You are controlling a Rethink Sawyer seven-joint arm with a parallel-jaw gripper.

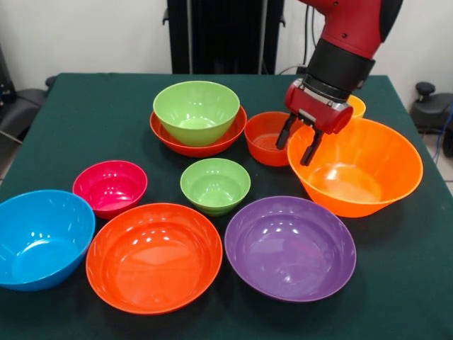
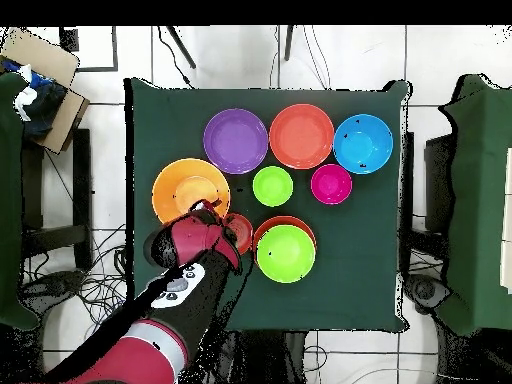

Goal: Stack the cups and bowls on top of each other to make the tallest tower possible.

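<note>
My gripper (image 1: pixel 296 145) hangs over the near-left rim of the large orange bowl (image 1: pixel 368 170), which sits on the table at the right. Its fingers are apart, one outside the rim and one inside it. It also shows in the overhead view (image 2: pixel 205 212) beside that bowl (image 2: pixel 185 190). A medium lime green bowl (image 1: pixel 197 110) sits nested in a wide red-orange bowl (image 1: pixel 198 142) at the back centre. A small red-orange bowl (image 1: pixel 265 142) stands just left of the gripper. A yellow-orange cup (image 1: pixel 358 106) peeks out behind the gripper, mostly hidden.
On the green table (image 1: pixel 92 113), nearer the camera, stand a magenta bowl (image 1: pixel 110 185), a small lime green bowl (image 1: pixel 215 184), a blue bowl (image 1: pixel 42 237), a big red-orange bowl (image 1: pixel 153 255) and a purple bowl (image 1: pixel 290 248).
</note>
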